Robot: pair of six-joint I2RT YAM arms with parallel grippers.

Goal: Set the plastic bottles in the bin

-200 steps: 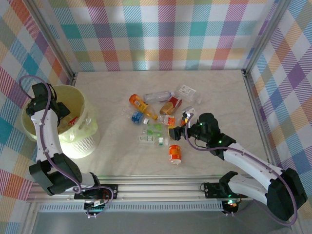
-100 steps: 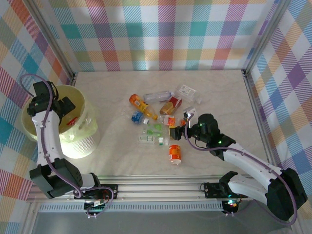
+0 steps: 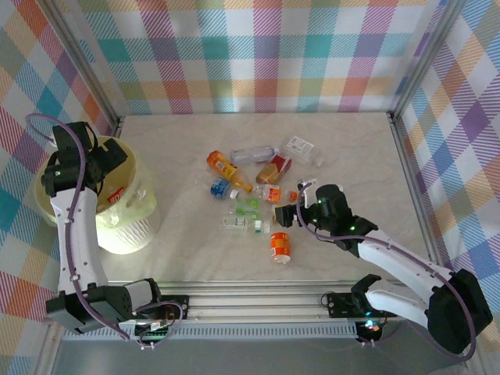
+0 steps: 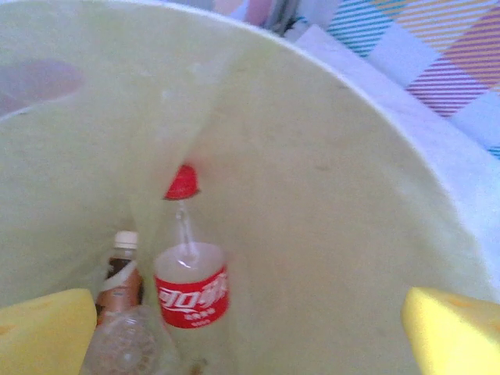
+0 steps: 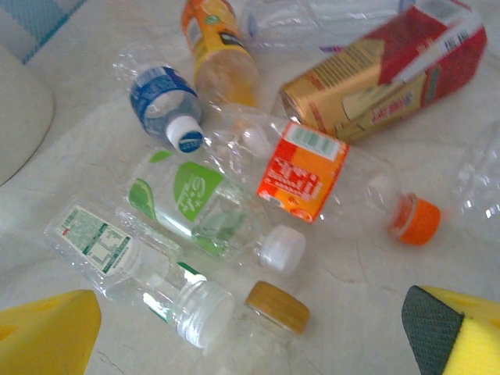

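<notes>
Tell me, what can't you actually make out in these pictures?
- Top view: the left arm covers part of the bin, so its contents can't be counted.
- Left wrist view: the bottom edge cuts off the clear bottle, and the whole picture is blurred.
- Right wrist view: the bottom edge cuts off the gold-capped bottle, hiding its body.
- Top view: the bottle labels on the table are too small to read.

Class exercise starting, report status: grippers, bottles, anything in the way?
Left gripper open over bin, red-label bottle inside. Right gripper open above loose bottles. No obstruction seen.
</notes>
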